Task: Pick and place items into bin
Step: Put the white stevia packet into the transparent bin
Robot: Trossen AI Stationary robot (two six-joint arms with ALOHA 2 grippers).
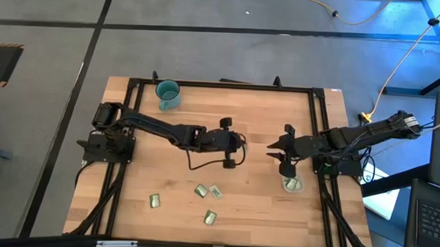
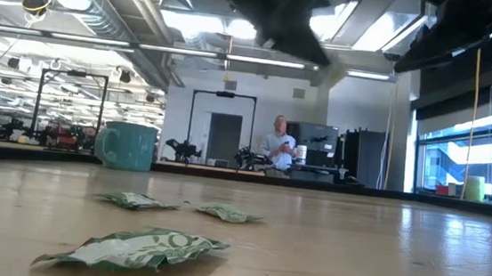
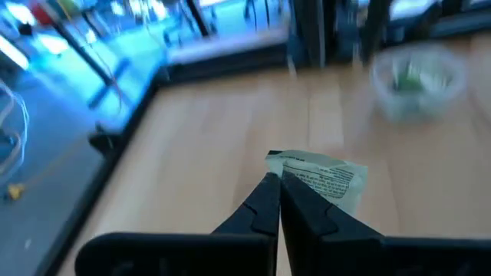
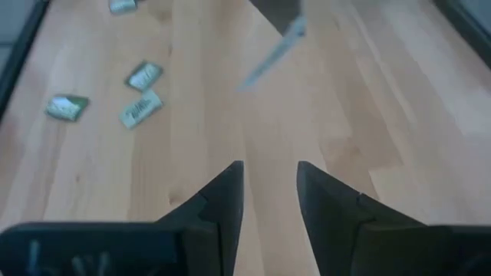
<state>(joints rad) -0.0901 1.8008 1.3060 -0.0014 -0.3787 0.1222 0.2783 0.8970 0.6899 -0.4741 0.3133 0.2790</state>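
Pale green foil catches our eye first: in the high view four packets lie loose on the wooden table in the lower middle of the frame, one at lower left, two side by side, one below them. Above these, at centre frame, we see the left gripper raised over the boards, its jaws pinched tight on one more packet, whose printed wrapper sticks out past the fingertips in the left wrist view. To its right, the right gripper hovers with its jaws parted and nothing between them. Just below it, at centre right, the clear bin stands with packets inside. Farthest off, at upper left, sits a teal mug.
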